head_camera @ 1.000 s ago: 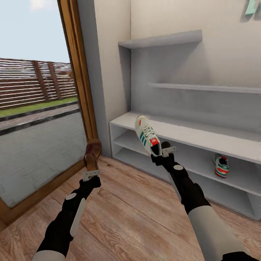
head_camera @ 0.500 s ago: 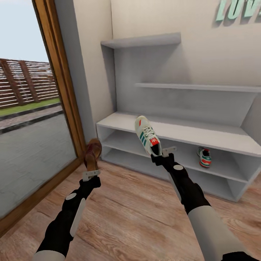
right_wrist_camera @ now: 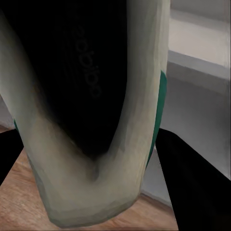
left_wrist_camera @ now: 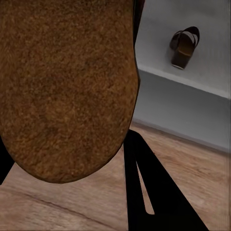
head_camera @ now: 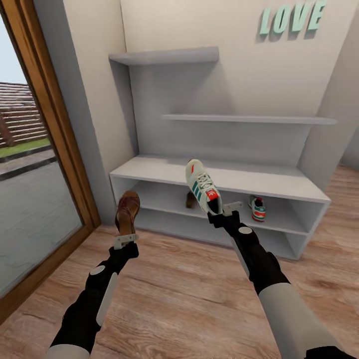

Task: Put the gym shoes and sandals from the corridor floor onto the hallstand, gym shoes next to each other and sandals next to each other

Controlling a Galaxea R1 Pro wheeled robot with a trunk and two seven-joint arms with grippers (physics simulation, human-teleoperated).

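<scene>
Both arms reach forward from the robot's trunk over the corridor floor (head_camera: pixel 179 299), dark forearms stretched out and angled slightly inward, each with a shoe at its end. The left gripper (head_camera: pixel 124 241) has its fingers closed on the heel end of a brown sandal (head_camera: pixel 127 212), which stands nearly upright above the wrist, toe pointing up. From the left wrist camera the sandal's brown sole (left_wrist_camera: pixel 65 86) looms close, with one dark finger (left_wrist_camera: pixel 154 192) running alongside it. The right gripper (head_camera: pixel 223 209) is raised a little higher and further forward; it is clamped on the heel of a white gym shoe (head_camera: pixel 202 187) with teal stripes and a red-orange tongue tab. That shoe tilts up and to the left, its toe in front of the bench top's edge. In the right wrist view the held gym shoe (right_wrist_camera: pixel 91 120) shows its dark opening and pale rim pressed near the lens.

Beyond the hands stands the hallstand (head_camera: pixel 279 182), a low light-grey bench with a tall back panel and two floating shelves. On its upper open shelf a second brown sandal (head_camera: pixel 191 199) sits just behind the raised sneaker, also seen from the left wrist camera (left_wrist_camera: pixel 184 47). Further right on the same shelf rests the other gym shoe (head_camera: pixel 257 208), well apart from that sandal.

On the wall above are teal letters spelling LOVE (head_camera: pixel 291 20). To the left is a wood-framed glass door (head_camera: pixel 65 149).
</scene>
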